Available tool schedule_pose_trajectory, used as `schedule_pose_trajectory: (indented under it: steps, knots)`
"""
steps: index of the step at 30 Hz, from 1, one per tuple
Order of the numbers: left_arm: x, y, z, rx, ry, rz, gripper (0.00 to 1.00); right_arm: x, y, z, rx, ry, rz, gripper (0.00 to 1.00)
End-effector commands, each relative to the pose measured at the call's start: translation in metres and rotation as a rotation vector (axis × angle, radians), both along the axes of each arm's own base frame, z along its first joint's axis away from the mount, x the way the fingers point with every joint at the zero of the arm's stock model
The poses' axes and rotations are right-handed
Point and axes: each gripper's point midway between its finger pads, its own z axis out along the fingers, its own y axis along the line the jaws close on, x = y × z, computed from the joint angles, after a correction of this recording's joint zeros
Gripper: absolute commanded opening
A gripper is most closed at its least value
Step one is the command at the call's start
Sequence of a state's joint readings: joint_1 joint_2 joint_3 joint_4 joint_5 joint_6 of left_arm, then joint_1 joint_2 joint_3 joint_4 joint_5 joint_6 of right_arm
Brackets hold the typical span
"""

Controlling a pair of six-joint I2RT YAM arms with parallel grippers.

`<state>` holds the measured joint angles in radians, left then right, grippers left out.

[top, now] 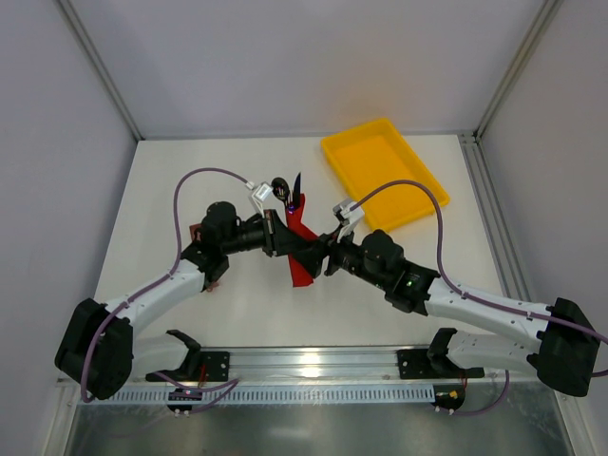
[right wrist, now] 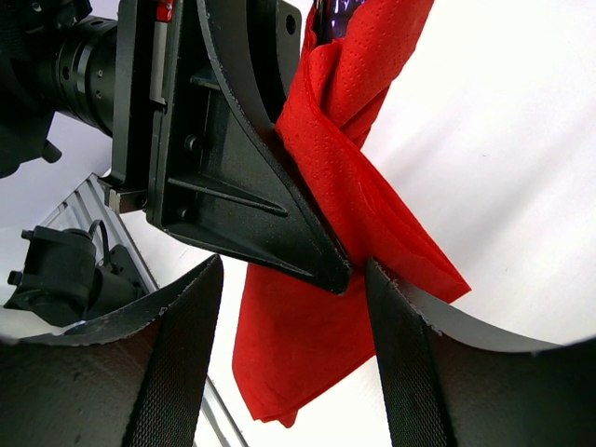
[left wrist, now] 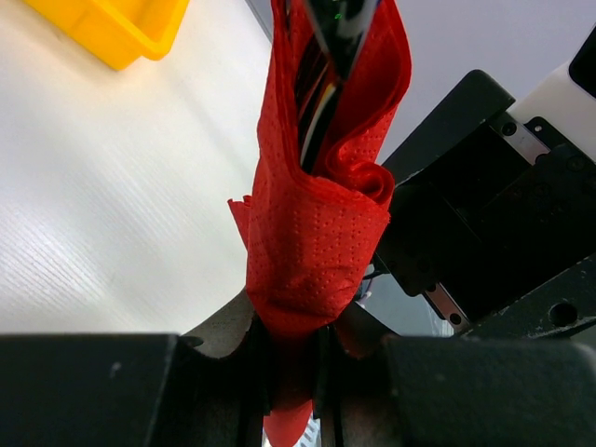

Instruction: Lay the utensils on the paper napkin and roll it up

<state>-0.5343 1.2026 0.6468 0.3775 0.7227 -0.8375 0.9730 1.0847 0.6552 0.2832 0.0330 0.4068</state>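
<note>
Left gripper: clamped on lower end of napkin, mid-table between arms.
Right gripper: jaws spread astride napkin tail, not squeezing.
Napkin wrapped loosely round utensils; tips poke out far end.
Judgement: placing done, roll loose, tightening left.
Count: two grippers, one napkin, two utensils, one yellow tray beyond.

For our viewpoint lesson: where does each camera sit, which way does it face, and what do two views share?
Top external: above and behind, facing down at the table; both arms show.
Left wrist: along the left gripper, shut on the napkin.
Right wrist: past the open right gripper toward the left gripper.
Shared: wrist views both show the napkin.
</note>
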Motion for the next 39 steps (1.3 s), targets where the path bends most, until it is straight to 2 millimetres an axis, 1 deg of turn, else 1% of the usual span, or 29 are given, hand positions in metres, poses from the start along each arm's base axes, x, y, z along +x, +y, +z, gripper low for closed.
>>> schedule_pose_trajectory:
  steps: [1,8,11,13,14,16,17,19,21,22,23,27,29,30,32,34,35,36,39]
  knots:
    - [-0.008,-0.008,0.046,-0.114,-0.152,-0.07,0.0,-0.004,0.002,-0.006,-0.017,0.041,0.004,0.64]
    - [-0.005,-0.006,0.046,-0.095,-0.163,-0.049,0.0,-0.001,0.001,-0.013,-0.056,0.075,-0.018,0.64]
    - [-0.005,-0.006,0.049,-0.094,-0.168,-0.051,0.0,-0.003,0.002,-0.015,-0.058,0.081,-0.008,0.64]
    - [-0.004,-0.007,0.049,-0.096,-0.164,-0.053,0.0,-0.003,0.003,-0.01,-0.039,0.065,-0.001,0.64]
    - [-0.005,-0.007,0.051,-0.101,-0.169,-0.055,0.0,-0.004,0.003,-0.012,-0.038,0.065,0.002,0.64]
    - [-0.005,-0.007,0.051,-0.105,-0.168,-0.056,0.0,-0.007,0.006,-0.004,-0.004,0.042,0.026,0.64]
    - [-0.006,-0.007,0.051,-0.109,-0.165,-0.057,0.0,-0.008,0.005,-0.006,0.001,0.043,0.027,0.64]
    - [-0.007,-0.007,0.053,-0.12,-0.169,-0.063,0.0,-0.008,0.005,0.003,0.04,0.018,0.028,0.64]
    - [-0.009,-0.008,0.053,-0.128,-0.164,-0.075,0.0,-0.008,0.004,0.004,0.054,0.005,0.028,0.62]
    - [-0.009,-0.008,0.055,-0.136,-0.174,-0.078,0.0,-0.013,0.006,0.006,0.065,-0.001,0.061,0.6]
    - [-0.01,-0.009,0.054,-0.137,-0.169,-0.084,0.0,-0.015,0.006,0.004,0.067,-0.001,0.064,0.59]
    - [-0.018,-0.01,0.056,-0.149,-0.178,-0.134,0.0,-0.017,0.002,0.008,0.101,-0.016,0.061,0.46]
    - [-0.019,-0.01,0.058,-0.153,-0.181,-0.145,0.0,-0.021,-0.002,0.012,0.125,-0.032,0.067,0.43]
    - [-0.02,-0.01,0.058,-0.152,-0.18,-0.153,0.0,-0.021,-0.003,0.018,0.146,-0.048,0.065,0.39]
    - [-0.023,-0.011,0.058,-0.15,-0.177,-0.176,0.0,-0.024,-0.007,0.023,0.172,-0.066,0.066,0.34]
    - [-0.022,-0.011,0.058,-0.148,-0.178,-0.181,0.0,-0.025,-0.009,0.03,0.192,-0.082,0.068,0.26]
    - [-0.022,-0.012,0.058,-0.147,-0.175,-0.181,0.01,-0.026,-0.01,0.032,0.197,-0.084,0.071,0.23]
    - [-0.022,-0.012,0.058,-0.147,-0.175,-0.181,0.03,-0.028,-0.011,0.037,0.209,-0.099,0.081,0.18]
    - [-0.021,-0.012,0.063,-0.149,-0.179,-0.175,0.11,-0.034,-0.011,0.045,0.232,-0.119,0.106,0.07]
